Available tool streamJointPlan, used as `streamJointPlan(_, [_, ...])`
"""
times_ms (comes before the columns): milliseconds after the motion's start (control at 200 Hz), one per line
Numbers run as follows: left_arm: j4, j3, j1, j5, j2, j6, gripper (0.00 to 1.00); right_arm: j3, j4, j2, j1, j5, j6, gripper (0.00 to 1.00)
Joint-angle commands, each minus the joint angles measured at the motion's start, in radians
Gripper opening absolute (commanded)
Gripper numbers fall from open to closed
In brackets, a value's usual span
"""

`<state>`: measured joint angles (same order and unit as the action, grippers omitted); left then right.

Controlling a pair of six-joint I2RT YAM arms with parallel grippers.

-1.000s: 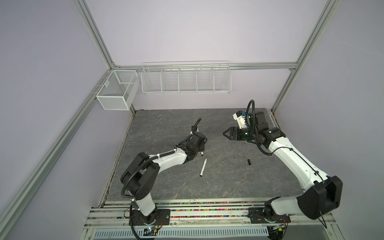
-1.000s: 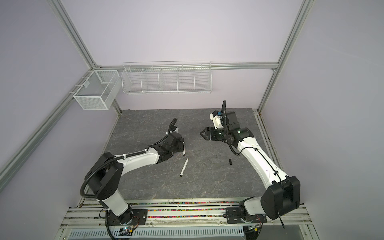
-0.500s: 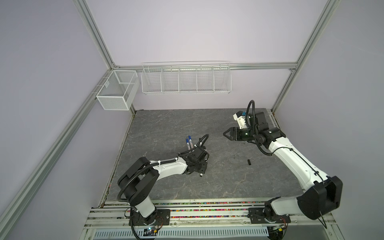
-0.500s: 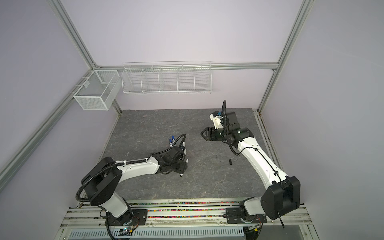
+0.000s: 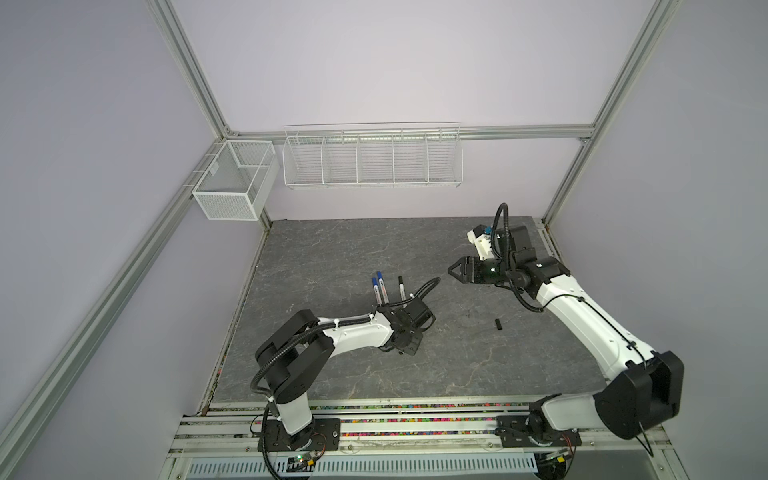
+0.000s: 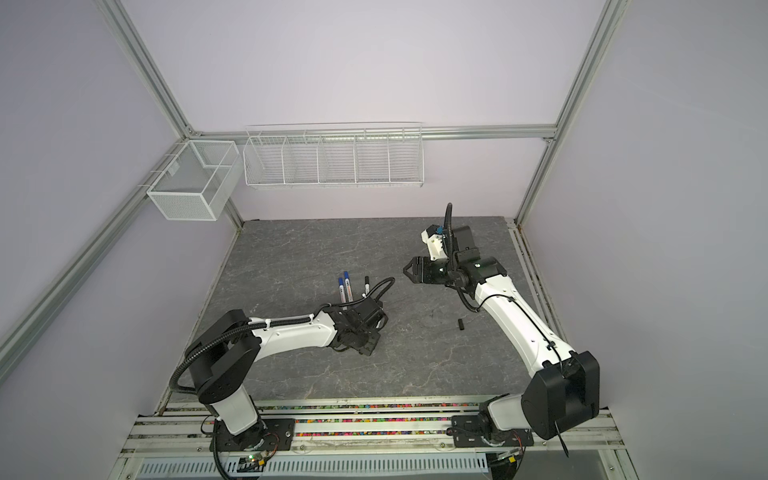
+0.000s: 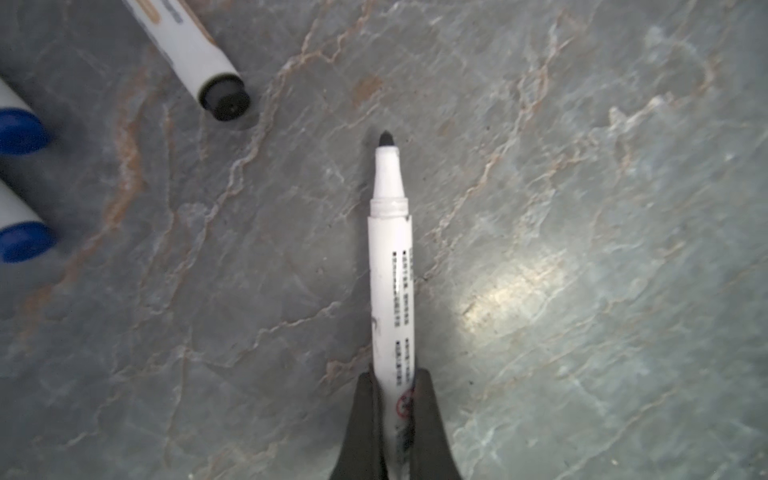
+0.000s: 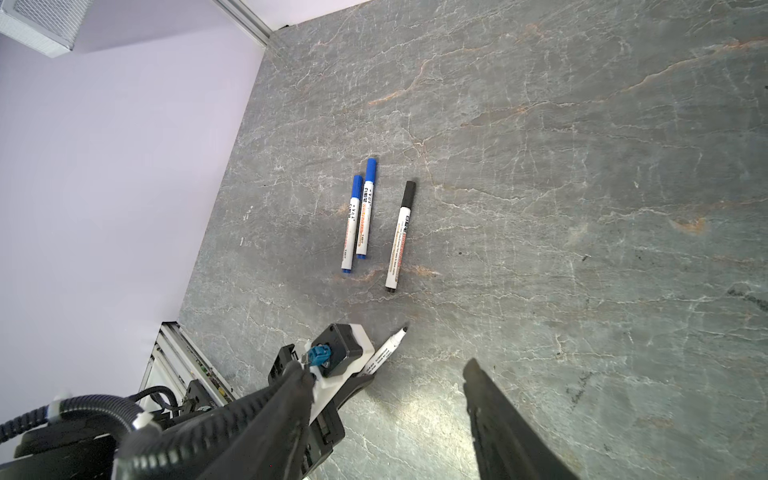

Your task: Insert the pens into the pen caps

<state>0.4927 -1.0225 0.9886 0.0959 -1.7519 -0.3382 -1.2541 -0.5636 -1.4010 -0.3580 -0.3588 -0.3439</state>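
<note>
My left gripper [image 7: 392, 378] is shut on the barrel of an uncapped white pen [image 7: 390, 270] whose black tip points away along the grey table; in both top views this gripper [image 5: 409, 345] [image 6: 365, 345] hangs low and covers the pen. Just beyond lie three capped pens: two with blue caps [image 5: 380, 289] [image 8: 359, 216] and one with a black cap [image 5: 402, 286] [image 8: 400, 237]. A loose black pen cap [image 5: 498, 324] [image 6: 460, 324] lies at the right, beside my right forearm. My right gripper [image 5: 455, 270] [image 8: 386, 374] hovers open and empty, pointing toward the left arm.
A white wire rack [image 5: 372, 160] hangs on the back wall and a mesh box [image 5: 235, 180] on the left wall, above the table. Aluminium frame posts stand at the corners, and a rail with both arm bases [image 5: 374, 419] runs along the front edge.
My left gripper has left the spot over the three capped pens, come toward the front over the loose pen, and shut on it. The right arm has stayed put.
</note>
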Motion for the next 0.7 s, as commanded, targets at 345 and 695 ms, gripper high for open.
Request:
streamJointPlan(345, [-0.608, 0.119, -0.103, -0.223, 0.326, 0.004, 0.00, 0.073, 0.066, 0.016, -0.016, -0.185, -0.003, 0.65])
streamJointPlan(695, [-0.702, 0.088, -0.105, -0.298, 0.288, -0.015, 0.00, 0.038, 0.107, -0.017, -0.062, -0.206, -0.009, 0.60])
